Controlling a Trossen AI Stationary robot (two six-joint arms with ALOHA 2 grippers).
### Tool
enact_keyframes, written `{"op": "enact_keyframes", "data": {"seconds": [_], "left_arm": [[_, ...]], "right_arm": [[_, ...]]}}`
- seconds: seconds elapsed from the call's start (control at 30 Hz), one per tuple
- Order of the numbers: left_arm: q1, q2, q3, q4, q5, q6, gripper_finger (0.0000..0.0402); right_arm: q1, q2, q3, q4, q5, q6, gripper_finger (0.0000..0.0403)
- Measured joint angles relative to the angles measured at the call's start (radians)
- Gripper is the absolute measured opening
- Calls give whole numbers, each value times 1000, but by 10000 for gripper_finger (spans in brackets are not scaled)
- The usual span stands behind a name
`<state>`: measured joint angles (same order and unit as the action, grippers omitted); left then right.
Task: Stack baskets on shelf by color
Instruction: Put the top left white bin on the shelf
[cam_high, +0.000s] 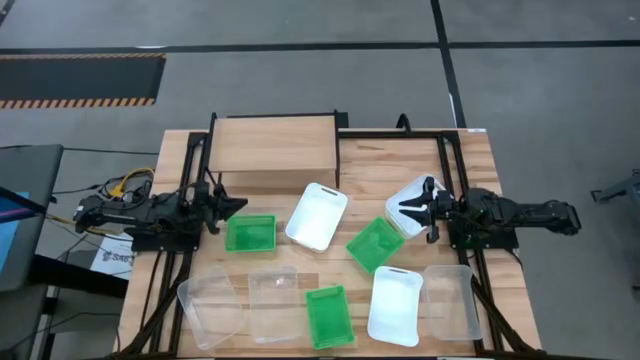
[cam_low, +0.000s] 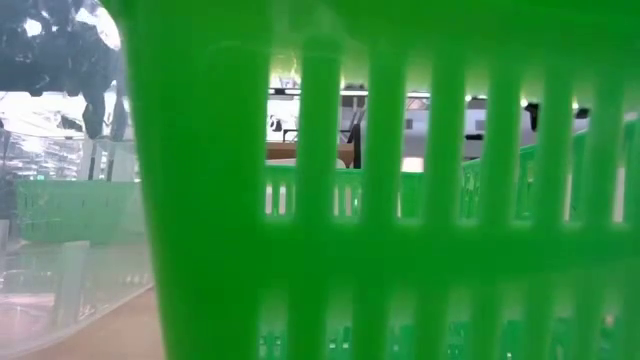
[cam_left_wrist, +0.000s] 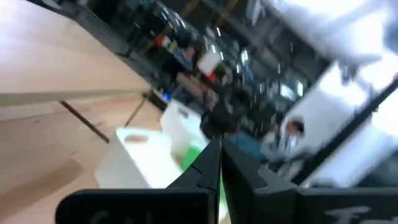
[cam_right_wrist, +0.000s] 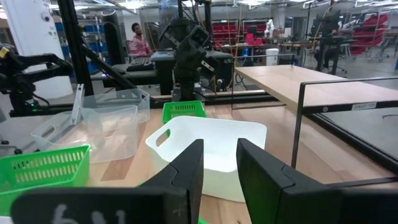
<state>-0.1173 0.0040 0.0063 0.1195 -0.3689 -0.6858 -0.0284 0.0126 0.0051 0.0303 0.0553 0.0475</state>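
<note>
The shelf (cam_high: 275, 150), a light-wood board on black legs, stands at the table's far side. In front of it, baskets lie scattered on their bottoms. Three are green (cam_high: 250, 233) (cam_high: 376, 244) (cam_high: 329, 315), three white (cam_high: 317, 215) (cam_high: 395, 305) (cam_high: 410, 195) and three clear (cam_high: 210, 305) (cam_high: 275, 300) (cam_high: 452, 300). My left gripper (cam_high: 235, 205) (cam_left_wrist: 221, 168) is shut and holds nothing; it points level from the table's left, near the far-left green basket. My right gripper (cam_high: 410, 208) (cam_right_wrist: 217, 168) is open and points level from the right, above a white basket.
A green basket wall (cam_low: 400, 200) fills most of the low view, with a clear basket (cam_low: 70, 250) to its left. Black frame bars (cam_high: 455, 170) run along both table sides. A person (cam_right_wrist: 135, 37) sits in the room beyond the table.
</note>
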Motion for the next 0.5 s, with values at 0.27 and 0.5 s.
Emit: {"op": "enact_keyframes", "data": {"seconds": [0.27,0.5], "left_arm": [[0,13,52,160,-84,-78,40],[0,122,194,194,-113,-61,106]], "right_arm": [[-9,0,0,0,1,-53,120],[2,0,0,12,0,237,120]]}}
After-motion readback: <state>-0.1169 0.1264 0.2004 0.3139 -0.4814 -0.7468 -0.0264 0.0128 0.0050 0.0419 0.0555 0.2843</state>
